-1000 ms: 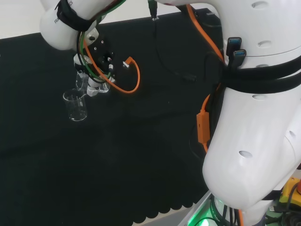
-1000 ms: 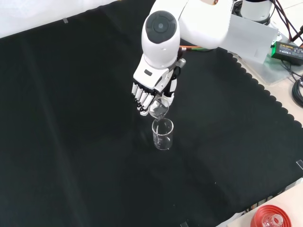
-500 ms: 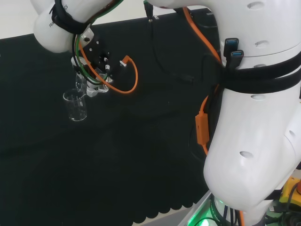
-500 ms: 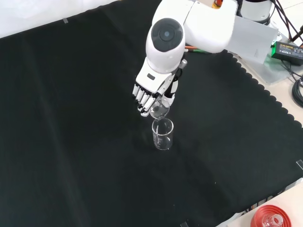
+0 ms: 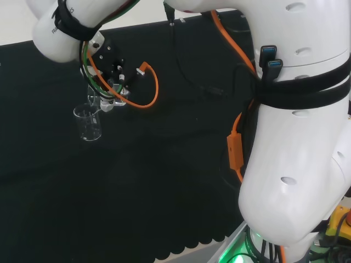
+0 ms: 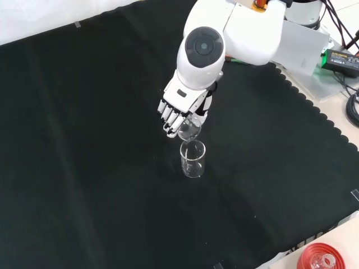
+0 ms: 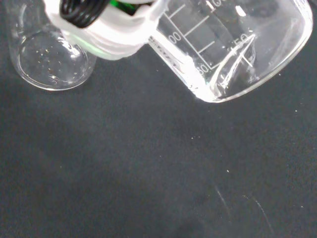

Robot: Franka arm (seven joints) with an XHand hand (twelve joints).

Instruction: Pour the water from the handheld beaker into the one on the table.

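Observation:
In the front view the hand (image 6: pixel 178 110) has its fingers curled round a small clear beaker (image 6: pixel 188 129), tilted with its mouth over the rim of a second clear beaker (image 6: pixel 193 159) that stands upright on the black cloth (image 6: pixel 84 168). The head view shows the standing beaker (image 5: pixel 88 124) at the left, with the hand (image 5: pixel 108 94) and the held beaker (image 5: pixel 94 99) just above and to its right. Close up in the wrist view, the held beaker (image 7: pixel 233 49) lies tipped with its base in view, a white finger (image 7: pixel 106 29) across it, and the standing beaker (image 7: pixel 52 62) beyond.
The arm's big white links (image 5: pixel 296 137) take up the right of the head view, with an orange cable (image 5: pixel 148 87) looping by the hand. A red ribbed stand (image 6: pixel 322 259) with a flask sits at the cloth's lower right corner in the front view.
The arm's round-capped link has swung a little to the right and down in the front view. The hand and held beaker have stayed over the standing beaker, tilting slightly more.

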